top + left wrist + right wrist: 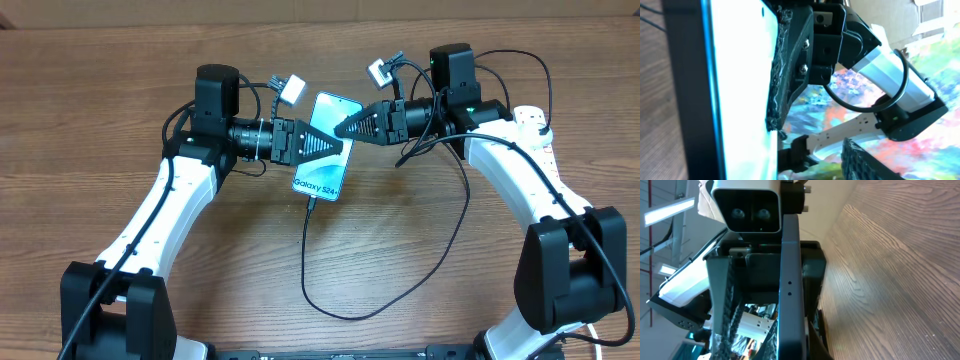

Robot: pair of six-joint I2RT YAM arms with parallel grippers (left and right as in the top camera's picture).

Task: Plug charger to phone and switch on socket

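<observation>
The phone [320,178], screen lit, is held above the table at the centre. My right gripper [342,127] is shut on its right edge. In the right wrist view the phone [790,280] stands edge-on between the fingers. My left gripper [330,143] reaches over the phone from the left and is open. In the left wrist view the screen [740,75] fills the left side, and the one visible finger [865,160] stands right beside it. The charger cable [340,312] has its tip in the phone's bottom end [312,203]. The white socket [537,125] lies at the far right, partly hidden by the right arm.
The black cable loops toward the front of the table, then runs up right [465,205] toward the socket. Its plug is hidden behind the right arm. The wooden tabletop [100,80] lies all around both arms.
</observation>
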